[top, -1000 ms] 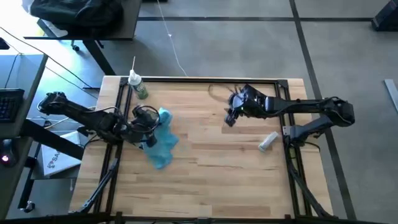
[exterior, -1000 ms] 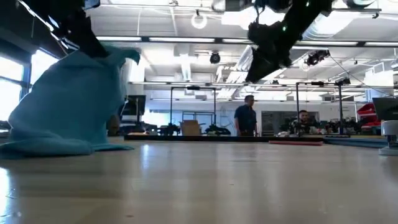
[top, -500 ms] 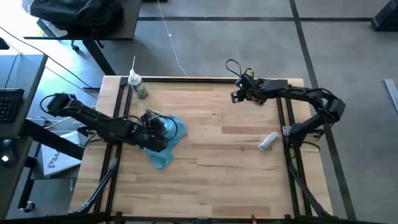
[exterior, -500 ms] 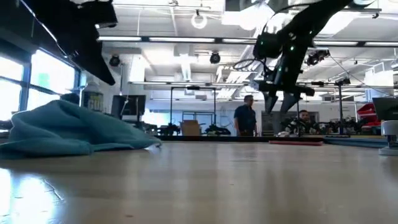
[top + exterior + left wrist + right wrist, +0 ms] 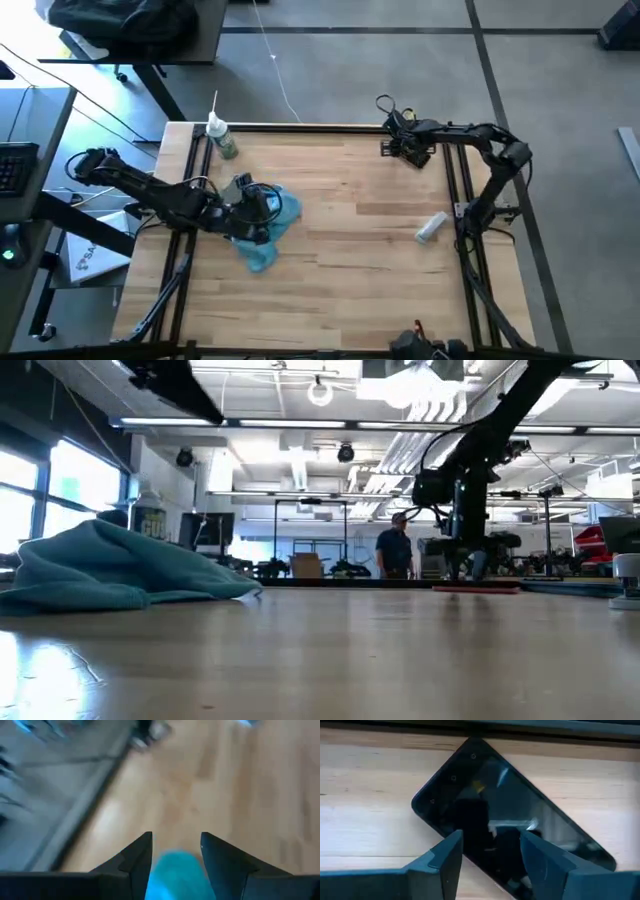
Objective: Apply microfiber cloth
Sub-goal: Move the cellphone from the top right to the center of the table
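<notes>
- While the cloth (image 5: 262, 228) lies crumpled near the table's (image 5: 350, 280) left edge, the left hand (image 5: 262, 210) is held just over it, fingers parted with blue fabric between them; whether it is gripped cannot be told.
- A firm pinch on a raised fold is judged best before lifting.
- Over a dark phone (image 5: 510, 815) at the far right corner, the right hand (image 5: 400, 148) hovers open.
- The cloth would likely be carried there and wiped flat across the screen.

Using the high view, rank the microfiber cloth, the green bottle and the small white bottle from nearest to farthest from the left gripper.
1. Microfiber cloth: under and around the left gripper, left of the table's middle.
2. Green bottle: standing at the back left corner.
3. Small white bottle: lying near the table's right edge, by the right arm's base.
</notes>
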Controlling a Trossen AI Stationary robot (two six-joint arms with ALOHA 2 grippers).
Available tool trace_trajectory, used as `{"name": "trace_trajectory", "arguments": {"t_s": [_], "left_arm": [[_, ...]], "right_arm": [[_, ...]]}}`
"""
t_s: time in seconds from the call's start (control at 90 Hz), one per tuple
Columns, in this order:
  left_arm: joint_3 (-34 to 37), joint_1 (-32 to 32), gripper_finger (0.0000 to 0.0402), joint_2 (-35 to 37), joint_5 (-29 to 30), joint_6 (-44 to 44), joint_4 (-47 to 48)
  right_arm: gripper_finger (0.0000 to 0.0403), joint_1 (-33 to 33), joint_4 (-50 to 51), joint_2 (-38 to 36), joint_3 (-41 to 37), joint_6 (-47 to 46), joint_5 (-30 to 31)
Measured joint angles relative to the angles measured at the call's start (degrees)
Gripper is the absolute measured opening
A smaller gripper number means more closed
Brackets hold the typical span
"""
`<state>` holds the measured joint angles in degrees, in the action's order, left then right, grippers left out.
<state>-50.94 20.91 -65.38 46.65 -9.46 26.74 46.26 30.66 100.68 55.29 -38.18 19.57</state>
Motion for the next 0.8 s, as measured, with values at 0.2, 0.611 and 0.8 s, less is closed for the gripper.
{"name": "trace_trajectory", "arguments": {"t_s": [0.2,0.611,0.8], "left_arm": [[0.61,-2.51,0.0146,-0.29,0.34,2.47,-11.62],[6.47,-18.55,0.0144,-10.55,-19.53,7.13,-25.38],[6.47,-28.06,0.0127,-18.05,-37.23,12.03,-26.14]], "right_arm": [[0.0145,-3.76,-1.52,0.03,-0.02,2.16,-5.01],[0.0129,-24.91,-16.29,-0.84,-0.35,10.45,-35.26],[0.0096,-35.49,-17.55,-5.63,-0.28,17.44,-21.04]]}}
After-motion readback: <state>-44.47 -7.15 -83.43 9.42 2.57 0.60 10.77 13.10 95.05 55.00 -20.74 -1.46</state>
